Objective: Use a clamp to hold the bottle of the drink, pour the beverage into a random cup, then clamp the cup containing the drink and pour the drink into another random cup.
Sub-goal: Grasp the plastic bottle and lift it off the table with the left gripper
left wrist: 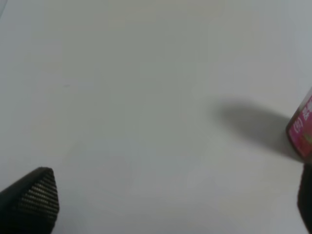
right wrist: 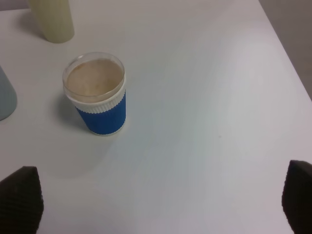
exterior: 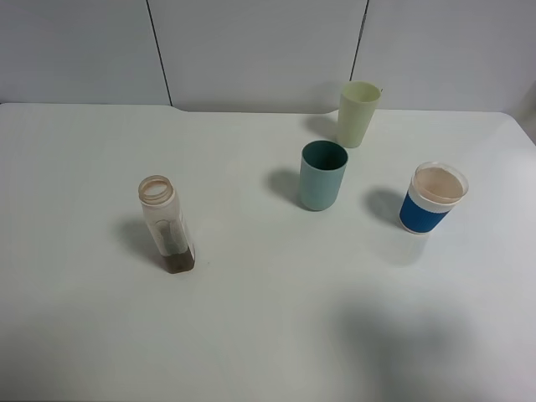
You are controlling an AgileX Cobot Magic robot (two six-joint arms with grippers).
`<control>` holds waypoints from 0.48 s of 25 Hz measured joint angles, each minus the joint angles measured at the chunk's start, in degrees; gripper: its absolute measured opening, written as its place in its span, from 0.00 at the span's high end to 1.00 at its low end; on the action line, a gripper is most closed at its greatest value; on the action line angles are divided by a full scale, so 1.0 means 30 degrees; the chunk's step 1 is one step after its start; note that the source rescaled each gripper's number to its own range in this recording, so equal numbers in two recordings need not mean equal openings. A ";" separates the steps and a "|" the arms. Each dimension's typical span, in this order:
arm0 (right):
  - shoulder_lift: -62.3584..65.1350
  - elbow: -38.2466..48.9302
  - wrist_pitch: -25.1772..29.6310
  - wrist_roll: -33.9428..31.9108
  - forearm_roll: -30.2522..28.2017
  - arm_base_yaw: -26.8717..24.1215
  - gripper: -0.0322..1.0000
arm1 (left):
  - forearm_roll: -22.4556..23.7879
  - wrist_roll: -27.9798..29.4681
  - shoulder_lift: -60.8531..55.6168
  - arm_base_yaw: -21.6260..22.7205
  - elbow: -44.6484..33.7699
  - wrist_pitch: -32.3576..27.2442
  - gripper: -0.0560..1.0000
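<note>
Your left clamp [left wrist: 165, 204] has its jaws spread wide and empty, and so does the right clamp [right wrist: 158, 200], so nothing is held yet. The bottle [exterior: 167, 224] stands upright and uncapped in the left half of the tabletop [exterior: 268, 335], midway between the far and near edges. The beverage [exterior: 179, 262] is only a thin dark layer at its base. In the left wrist view the bottle sits off to one side by one fingertip, not between the jaws. Close now and you would grip only air; the bottle looks tall and light. The teal cup [exterior: 322, 175] stands near the middle, with the pale yellow-green cup [exterior: 358, 114] just behind it toward the far edge. A steep pour could swing into either.
</note>
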State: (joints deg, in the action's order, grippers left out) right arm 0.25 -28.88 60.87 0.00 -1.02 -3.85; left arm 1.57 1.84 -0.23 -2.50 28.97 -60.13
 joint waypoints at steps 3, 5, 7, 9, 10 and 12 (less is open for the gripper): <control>0.0000 0.0000 0.0000 0.0000 0.0000 0.0000 0.06 | 0.0000 0.0000 0.0000 0.0000 0.0000 0.0000 0.00; 0.0000 0.0000 0.0000 0.0000 0.0000 0.0000 0.06 | 0.0000 0.0000 0.0000 0.0000 0.0000 0.0000 0.00; 0.0000 0.0000 0.0000 0.0000 0.0000 0.0000 0.06 | 0.0015 0.0016 0.0000 0.0000 0.0000 0.0000 0.00; 0.0000 0.0000 0.0000 0.0000 0.0000 0.0000 0.06 | 0.0015 0.0016 0.0000 0.0000 0.0000 0.0000 0.00; 0.0000 0.0000 0.0000 0.0000 0.0000 0.0000 0.06 | -0.0009 0.0016 0.0000 0.0000 0.0000 0.0000 0.00; 0.0000 0.0000 0.0000 0.0000 0.0000 0.0000 0.06 | -0.0127 0.0016 0.0000 0.0000 0.0000 0.0000 0.00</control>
State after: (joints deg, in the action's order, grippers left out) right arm 0.25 -28.88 60.87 0.00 -1.02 -3.85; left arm 1.19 1.89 -0.23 -2.50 28.97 -60.13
